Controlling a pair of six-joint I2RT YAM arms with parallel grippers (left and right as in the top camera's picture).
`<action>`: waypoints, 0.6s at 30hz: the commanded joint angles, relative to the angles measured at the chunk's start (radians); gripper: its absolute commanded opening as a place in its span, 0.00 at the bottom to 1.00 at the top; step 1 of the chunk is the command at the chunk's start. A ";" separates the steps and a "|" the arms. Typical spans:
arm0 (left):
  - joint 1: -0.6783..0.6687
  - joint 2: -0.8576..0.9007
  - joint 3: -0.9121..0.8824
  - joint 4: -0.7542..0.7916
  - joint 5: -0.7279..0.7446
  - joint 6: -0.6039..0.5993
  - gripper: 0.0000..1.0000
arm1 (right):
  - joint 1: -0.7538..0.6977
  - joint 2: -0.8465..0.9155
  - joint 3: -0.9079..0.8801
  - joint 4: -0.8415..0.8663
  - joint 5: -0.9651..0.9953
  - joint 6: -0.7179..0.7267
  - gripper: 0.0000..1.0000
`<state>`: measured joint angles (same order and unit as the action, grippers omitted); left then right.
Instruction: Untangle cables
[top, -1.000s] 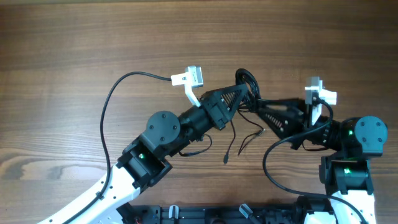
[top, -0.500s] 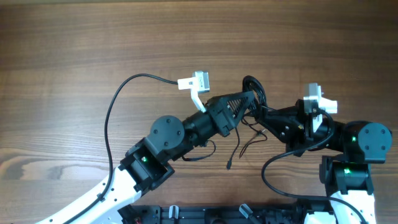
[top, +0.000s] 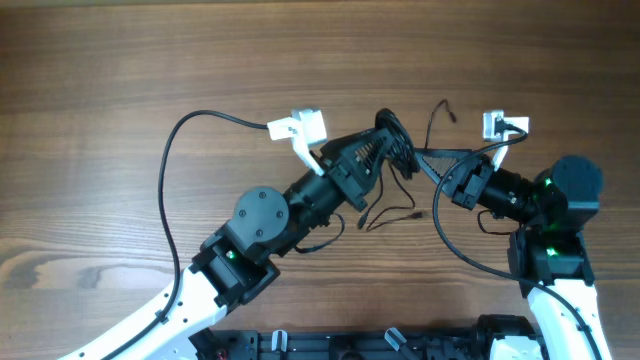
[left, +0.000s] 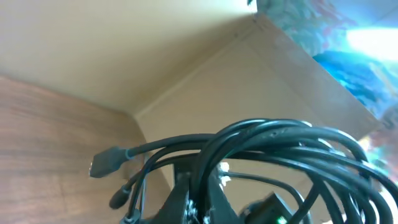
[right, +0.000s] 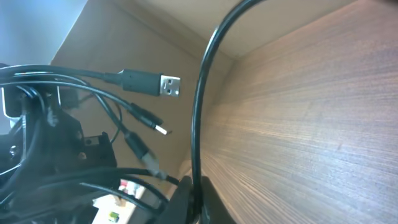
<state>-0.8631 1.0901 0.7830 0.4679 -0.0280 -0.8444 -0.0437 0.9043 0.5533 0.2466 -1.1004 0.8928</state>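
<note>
The cables (top: 397, 140) are thin black cords bunched in loops at mid-table, lifted off the wood. My left gripper (top: 386, 142) is shut on the looped bundle; in the left wrist view its fingers (left: 186, 202) pinch the cables (left: 280, 140), and a plug end (left: 107, 164) hangs to the left. My right gripper (top: 419, 155) is shut on one strand (top: 432, 125) that rises to a small plug. In the right wrist view that strand (right: 202, 93) runs up from between the fingers (right: 214, 205). A USB plug (right: 152, 84) and smaller plugs dangle beside it.
Loose cable ends (top: 392, 214) hang above the wooden table (top: 120, 80) below both grippers. A thick black arm cable (top: 180, 160) arcs to the left wrist's white camera mount (top: 298, 128). Another arm cable (top: 455, 245) loops below the right wrist.
My right gripper closed on a strand and swung toward the table's far side, pulling a plug end out of the bundle. The left gripper rose slightly with the loops.
</note>
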 joint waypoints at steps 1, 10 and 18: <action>0.005 -0.022 0.010 -0.004 -0.159 0.077 0.04 | 0.000 0.001 0.010 0.040 -0.014 -0.011 0.61; -0.004 -0.024 0.010 -0.023 -0.367 0.586 0.04 | 0.000 -0.113 0.010 0.064 -0.033 -0.135 1.00; -0.126 -0.024 0.010 -0.084 -0.367 0.971 0.04 | 0.000 -0.160 0.010 0.021 0.008 -0.169 1.00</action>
<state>-0.9527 1.0843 0.7830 0.3779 -0.3775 -0.0246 -0.0437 0.7559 0.5533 0.2684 -1.1130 0.7536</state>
